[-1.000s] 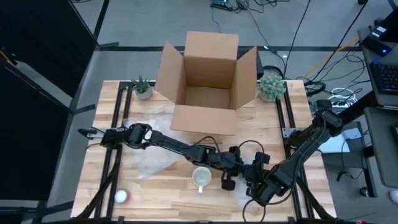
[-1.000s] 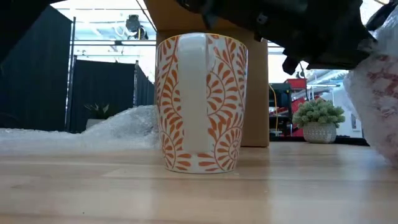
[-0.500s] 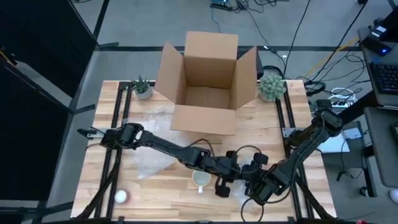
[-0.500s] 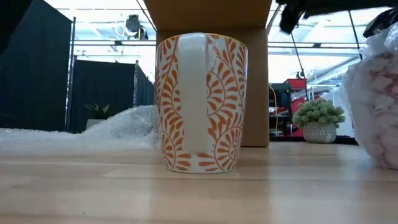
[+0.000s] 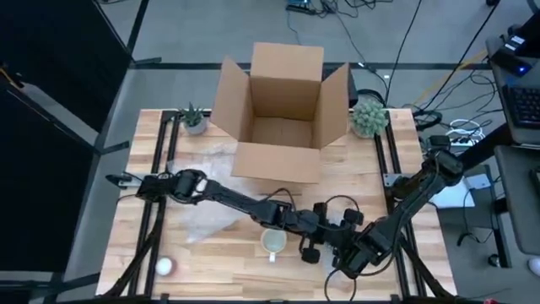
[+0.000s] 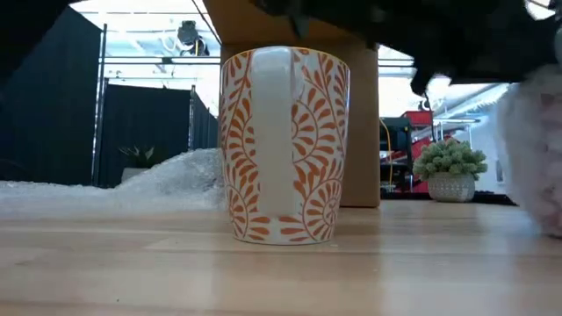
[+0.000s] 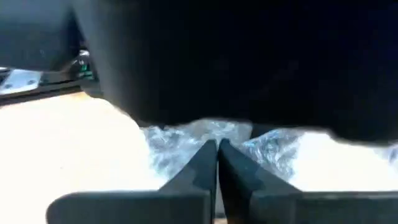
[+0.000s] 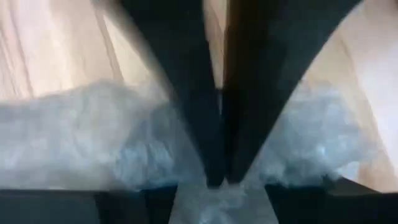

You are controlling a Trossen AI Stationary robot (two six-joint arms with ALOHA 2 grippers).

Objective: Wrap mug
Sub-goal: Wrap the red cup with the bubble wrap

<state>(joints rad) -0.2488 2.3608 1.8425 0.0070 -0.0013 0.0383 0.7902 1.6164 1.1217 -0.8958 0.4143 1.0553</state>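
Note:
A white mug (image 5: pixel 272 243) with orange leaf print (image 6: pixel 285 145) stands upright on its base on the wooden table, handle toward the near edge. Just right of it my left gripper (image 5: pixel 314 242) and my right gripper (image 5: pixel 342 245) meet, both shut on a crumpled piece of bubble wrap (image 6: pixel 537 158). In the low view the wrap shows blurred at the right edge, with the dark grippers above the mug. Neither gripper touches the mug. My left gripper pinches the bubble wrap (image 7: pixel 186 140) between its two shut fingers (image 7: pixel 199 171); the wrap bunches beyond the tips, layers not discernible. My right gripper pinches the bubble wrap (image 8: pixel 124 137) between its shut fingers (image 8: pixel 186 124), the wrap crumpled on both sides of them; it rests on the table.
An open cardboard box (image 5: pixel 278 110) stands at the far middle, with a small potted plant (image 5: pixel 193 118) to its left and another (image 5: pixel 368 116) to its right. A loose sheet of bubble wrap (image 5: pixel 207 218) lies left of the mug. A white ball (image 5: pixel 164 267) sits near the front left corner.
My left gripper swung a little toward the near edge and the mug, then came back to where it was. The held bubble wrap has shifted away from the mug, toward the table's right. The mug has stayed still.

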